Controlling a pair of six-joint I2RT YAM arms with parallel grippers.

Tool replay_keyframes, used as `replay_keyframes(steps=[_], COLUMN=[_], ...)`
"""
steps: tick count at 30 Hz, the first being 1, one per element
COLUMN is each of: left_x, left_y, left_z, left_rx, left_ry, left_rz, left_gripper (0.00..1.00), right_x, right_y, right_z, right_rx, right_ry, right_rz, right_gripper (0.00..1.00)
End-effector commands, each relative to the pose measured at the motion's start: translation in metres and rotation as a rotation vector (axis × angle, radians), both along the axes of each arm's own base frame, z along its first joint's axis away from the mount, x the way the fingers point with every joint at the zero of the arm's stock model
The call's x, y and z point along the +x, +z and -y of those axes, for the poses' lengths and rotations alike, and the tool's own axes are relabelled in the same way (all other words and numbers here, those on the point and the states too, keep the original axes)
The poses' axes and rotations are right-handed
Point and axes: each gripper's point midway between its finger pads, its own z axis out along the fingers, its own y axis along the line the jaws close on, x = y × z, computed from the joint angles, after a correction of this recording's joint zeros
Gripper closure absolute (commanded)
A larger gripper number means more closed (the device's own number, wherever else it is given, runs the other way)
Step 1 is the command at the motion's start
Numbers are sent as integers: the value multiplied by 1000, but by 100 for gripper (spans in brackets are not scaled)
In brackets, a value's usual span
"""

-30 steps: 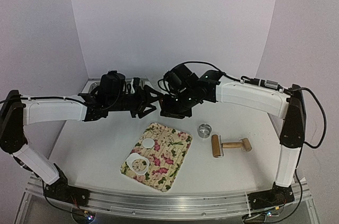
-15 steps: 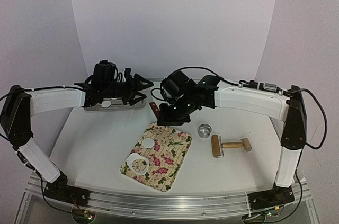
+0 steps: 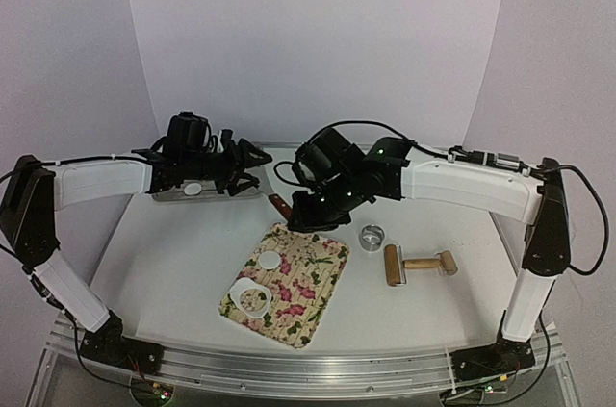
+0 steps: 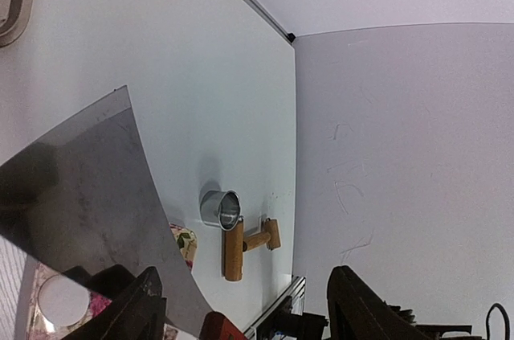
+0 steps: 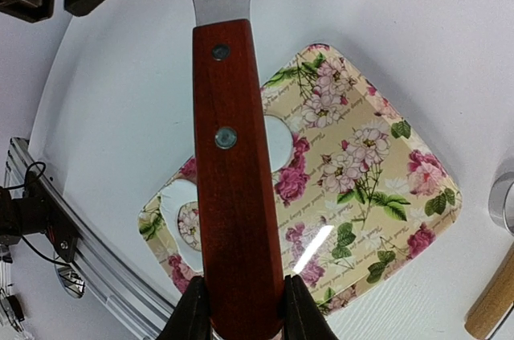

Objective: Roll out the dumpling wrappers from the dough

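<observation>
A dumpling wrapper point(image 3: 269, 260), a small white disc, lies on the floral mat point(image 3: 313, 272). It also shows in the right wrist view point(image 5: 277, 145), partly behind the handle. A white dough sheet with a round hole point(image 3: 252, 299) lies at the mat's near left corner. My right gripper point(image 3: 296, 215) is shut on the red wooden handle point(image 5: 237, 195) of a metal scraper. Its blade point(image 4: 88, 195) points toward my left gripper. My left gripper point(image 3: 254, 166) is open and empty, above the back left of the table. In the left wrist view point(image 4: 245, 300) its jaws stand wide apart.
A metal ring cutter point(image 3: 372, 237) stands right of the mat. A wooden rolling pin point(image 3: 419, 265) lies beside it. A metal tray point(image 3: 164, 193) holding a white disc point(image 3: 193, 190) sits at the back left under my left arm.
My left gripper has drawn back to the left, away from my right gripper. My right gripper has come down a little toward the mat's far edge with the scraper.
</observation>
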Motion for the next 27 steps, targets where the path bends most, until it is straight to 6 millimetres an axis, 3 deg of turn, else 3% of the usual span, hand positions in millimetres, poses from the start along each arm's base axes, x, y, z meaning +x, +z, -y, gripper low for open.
replay_keyframes(steps=[1, 5, 10, 12, 27], left_x=[-11, -21, -40, -43, -9], left_y=[42, 45, 5, -1, -5], left_z=[-6, -12, -22, -23, -7], left_rx=[-51, -47, -16, -42, -102], left_ry=[-14, -11, -3, 7, 12], left_rz=[87, 82, -38, -48, -38], left_gripper=[2, 2, 2, 2, 1], right_x=[8, 10, 11, 9, -16], right_y=[24, 20, 25, 27, 44], right_z=[4, 8, 10, 11, -4], right_rx=[41, 21, 24, 29, 102], right_ry=[-40, -61, -68, -60, 86], right_rz=[66, 69, 81, 81, 81], right_gripper=[100, 100, 100, 100, 100])
